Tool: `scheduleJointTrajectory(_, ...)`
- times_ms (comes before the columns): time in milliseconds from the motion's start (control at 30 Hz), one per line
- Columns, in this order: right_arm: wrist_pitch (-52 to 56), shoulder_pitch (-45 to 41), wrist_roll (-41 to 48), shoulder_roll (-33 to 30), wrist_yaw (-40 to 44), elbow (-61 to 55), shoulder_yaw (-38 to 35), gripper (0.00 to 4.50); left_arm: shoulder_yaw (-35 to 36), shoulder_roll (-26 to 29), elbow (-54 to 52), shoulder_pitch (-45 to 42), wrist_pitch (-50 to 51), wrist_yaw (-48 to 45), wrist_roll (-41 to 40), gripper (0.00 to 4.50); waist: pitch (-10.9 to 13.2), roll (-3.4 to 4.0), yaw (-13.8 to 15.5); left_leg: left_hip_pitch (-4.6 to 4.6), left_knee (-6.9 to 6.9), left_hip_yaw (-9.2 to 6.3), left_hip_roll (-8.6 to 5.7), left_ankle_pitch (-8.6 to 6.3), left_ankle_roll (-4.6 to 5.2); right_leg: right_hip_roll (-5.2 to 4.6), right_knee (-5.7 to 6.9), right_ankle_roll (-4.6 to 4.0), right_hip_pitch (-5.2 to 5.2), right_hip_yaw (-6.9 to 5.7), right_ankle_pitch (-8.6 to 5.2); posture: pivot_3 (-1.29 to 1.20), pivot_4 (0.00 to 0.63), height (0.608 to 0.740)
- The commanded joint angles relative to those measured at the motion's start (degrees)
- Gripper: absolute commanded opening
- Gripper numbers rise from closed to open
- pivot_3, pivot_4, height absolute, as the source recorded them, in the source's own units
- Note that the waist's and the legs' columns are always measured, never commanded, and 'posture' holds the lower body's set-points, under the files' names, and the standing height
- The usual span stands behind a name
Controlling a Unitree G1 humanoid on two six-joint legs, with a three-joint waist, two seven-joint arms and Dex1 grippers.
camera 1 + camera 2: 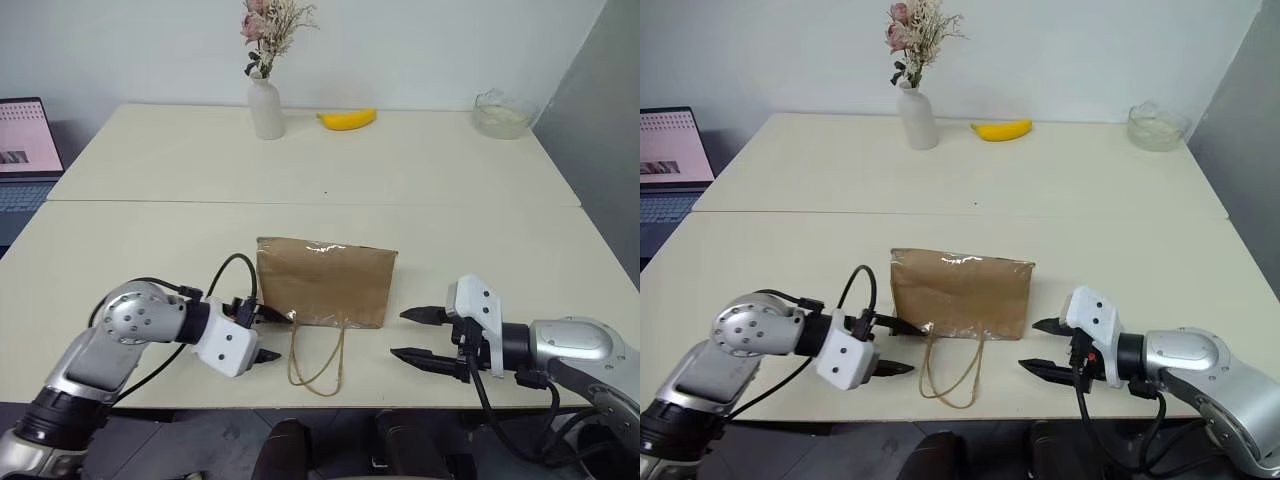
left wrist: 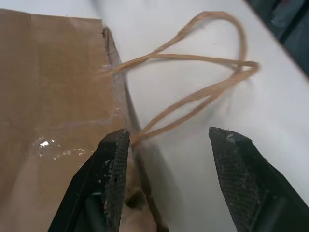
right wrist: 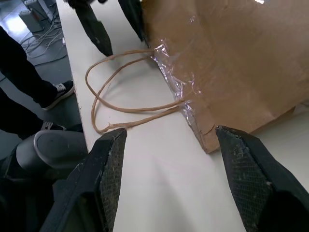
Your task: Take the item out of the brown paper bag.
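Left gripper [image 1: 268,334]: fingers parted, nothing held, set at the 9 o'clock corner of the brown paper bag [image 1: 325,281], one finger over the bag's mouth edge. Right gripper [image 1: 422,335]: fingers parted, empty, placed just off the bag at 3 o'clock. Bag laid flat near the table [image 1: 150,230] front edge, handles [image 1: 318,362] trailed toward 6 o'clock. The item cannot be seen. Banana [image 1: 348,119], vase [image 1: 266,108] and glass bowl [image 1: 502,113] kept at 12 o'clock.

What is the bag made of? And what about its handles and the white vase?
The bag looks like brown kraft paper: matte and creased, with shiny tape at its mouth. The handles seem to be twisted paper cord, thin and tan. The vase is probably ceramic: smooth, matte white.
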Motion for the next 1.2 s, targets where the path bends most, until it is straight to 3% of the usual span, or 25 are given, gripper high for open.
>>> scheduleJointTrajectory(33, -0.4, -0.6, 1.3, -0.8, 0.2, -0.8, -0.5, 3.07, -1.8, -1.1, 0.9, -1.6, -1.8, 1.9, 1.2, 2.74, 0.0, 0.0, 0.1, -0.02, 0.0, 0.0, 0.0, 0.0, 0.0, 0.0, -0.01, 0.0, -0.01, -0.01, 0.0, 0.0, 0.15, 0.74)
scheduleJointTrajectory(367, -0.9, -0.5, 0.2, -2.3, 0.7, -0.7, 2.7, 3.07, -7.6, -4.4, 2.5, -4.5, -3.3, 2.3, 1.1, 2.74, 0.0, 0.0, 0.4, 0.01, 0.01, 0.02, 0.03, 0.0, 0.0, 0.01, 0.05, 0.0, 0.0, -0.02, 0.0, 0.0, 0.15, 0.74)
scheduleJointTrajectory(467, -1.4, -0.9, 0.1, -3.0, 1.5, -0.4, 3.6, 3.07, -8.4, -5.1, 2.0, -5.3, -2.3, 1.7, -0.2, 2.14, 0.0, 0.0, 0.5, 0.01, 0.02, 0.03, 0.02, 0.0, 0.0, 0.02, 0.04, 0.0, 0.01, -0.04, 0.0, 0.0, 0.15, 0.74)
scheduleJointTrajectory(533, -1.3, -1.2, 0.8, -3.4, 2.3, -0.7, 4.1, 3.07, -8.5, -5.4, 0.2, -5.1, 0.4, 1.7, -2.1, 1.5, 0.0, 0.0, 0.5, 0.02, 0.01, 0.03, 0.02, 0.0, 0.0, 0.03, 0.04, 0.0, 0.01, -0.02, 0.0, 0.0, 0.15, 0.74)
scheduleJointTrajectory(700, -2.7, -1.6, 1.6, -5.0, 6.5, -2.5, 6.1, 3.07, -6.3, -6.2, -6.3, -5.5, 14.0, 3.4, -9.5, 0.02, 0.0, 0.0, 0.5, 0.0, 0.03, 0.01, 0.01, 0.0, 0.0, 0.07, 0.04, 0.01, 0.01, -0.03, 0.01, 0.0, 0.15, 0.74)
scheduleJointTrajectory(867, -4.3, -4.2, -0.7, -4.6, 8.4, -2.5, 12.3, 3.07, -3.1, -7.2, -7.9, -8.1, 23.3, 6.5, -13.5, 0.02, 0.0, 0.0, 0.5, 0.06, 0.04, 0.0, 0.04, 0.0, 0.0, 0.22, 0.07, 0.02, 0.03, -0.07, 0.01, 0.0, 0.15, 0.74)
scheduleJointTrajectory(967, -4.4, -8.3, -3.9, -1.1, 6.8, -0.3, 18.9, 3.07, -0.4, -9.5, -8.4, -10.8, 29.5, 10.3, -16.5, 0.02, 0.0, -0.03, 0.5, 0.07, 0.07, -0.03, 0.05, 0.01, 0.0, 0.25, 0.09, 0.02, 0.05, -0.09, 0.01, 0.0, 0.15, 0.74)
scheduleJointTrajectory(1200, -6.0, -17.6, -12.1, 8.5, 5.1, 9.4, 29.7, 3.07, 1.6, -12.3, -7.5, -14.1, 33.8, 14.4, -16.8, 0.02, 0.0, -0.02, 0.3, 0.1, 0.06, -0.06, 0.02, 0.01, 0.0, 0.26, 0.1, 0.03, 0.04, 0.01, 0.02, 0.0, 0.15, 0.74)
